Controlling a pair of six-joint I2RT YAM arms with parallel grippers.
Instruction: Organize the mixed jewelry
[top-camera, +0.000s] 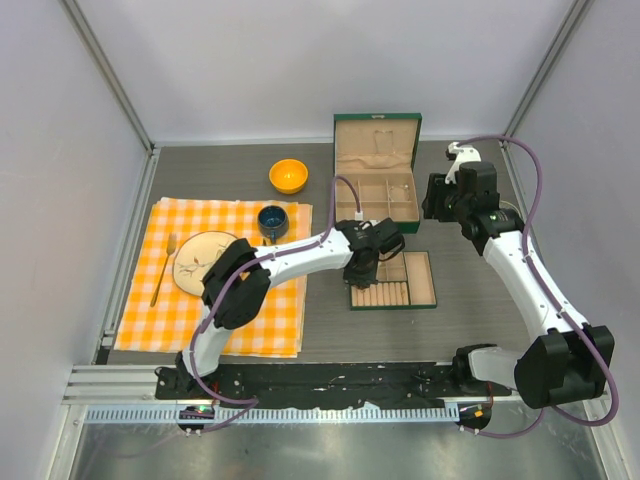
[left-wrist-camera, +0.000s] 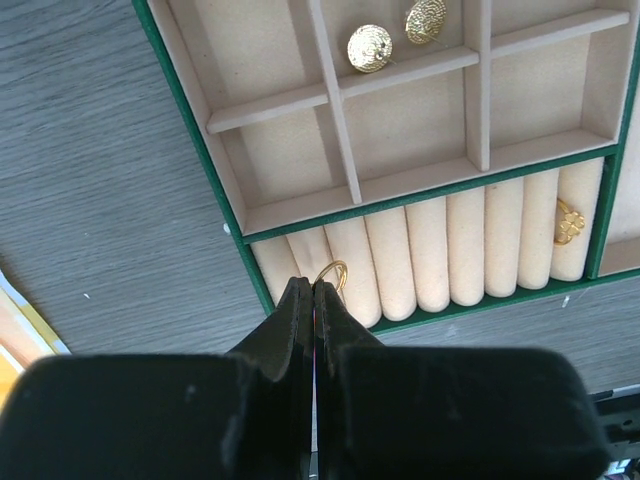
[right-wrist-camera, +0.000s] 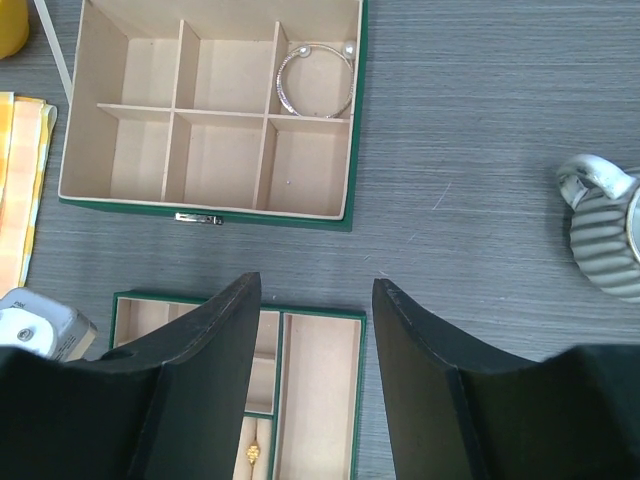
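Over the near tray (left-wrist-camera: 430, 255), my left tool (left-wrist-camera: 313, 296) is pressed together at a gold ring (left-wrist-camera: 335, 272), grip uncertain; my right tool (right-wrist-camera: 318, 285) hangs apart. The bracelet (right-wrist-camera: 315, 80) sits in the far box (right-wrist-camera: 215, 160), with earrings (left-wrist-camera: 370, 47) and another ring (left-wrist-camera: 568, 222) already sorted: nearly done, I judge.

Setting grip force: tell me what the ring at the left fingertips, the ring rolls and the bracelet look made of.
The ring: thin polished metal, gold-coloured glint; solid or plated, unclear. The ring rolls: matte beige fabric, perhaps velvet. The bracelet: shiny silvery metal, two pale pearl-like end beads.
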